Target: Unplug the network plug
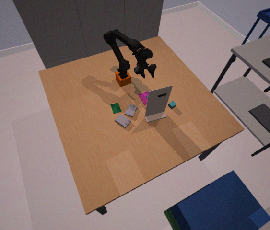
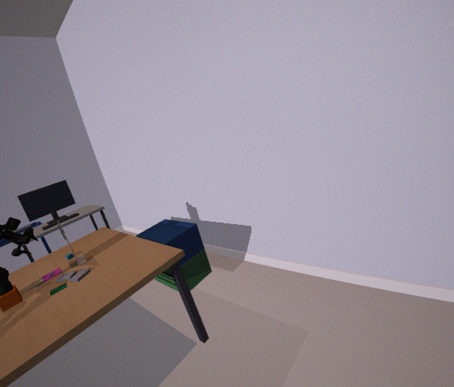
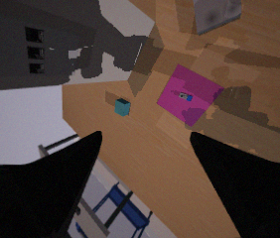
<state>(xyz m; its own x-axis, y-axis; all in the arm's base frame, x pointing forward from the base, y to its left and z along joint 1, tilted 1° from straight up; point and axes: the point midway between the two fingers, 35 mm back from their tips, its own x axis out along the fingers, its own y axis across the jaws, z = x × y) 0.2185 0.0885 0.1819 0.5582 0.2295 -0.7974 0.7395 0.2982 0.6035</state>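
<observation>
Magenta marks the square (image 3: 190, 94) on the wooden table (image 1: 139, 158), and the small plug (image 3: 185, 96) lies inside it, near its middle, touching nothing of mine. My claw (image 1: 145, 70) hangs in the air above the table, well apart from the plug, its two black fingers spread wide with bare wood and part of a blue cart showing between them. I hold nothing. My arm rises from the orange base block (image 1: 123, 78). Beside the square stands the grey upright panel (image 1: 158, 102) on its foot, three dark sockets (image 1: 162, 94) in a row near its top edge. A teal cube (image 1: 172, 104) sits on the panel's far side. Two grey plates (image 1: 126, 115) and a green card (image 1: 115, 108) lie flat nearby.
</observation>
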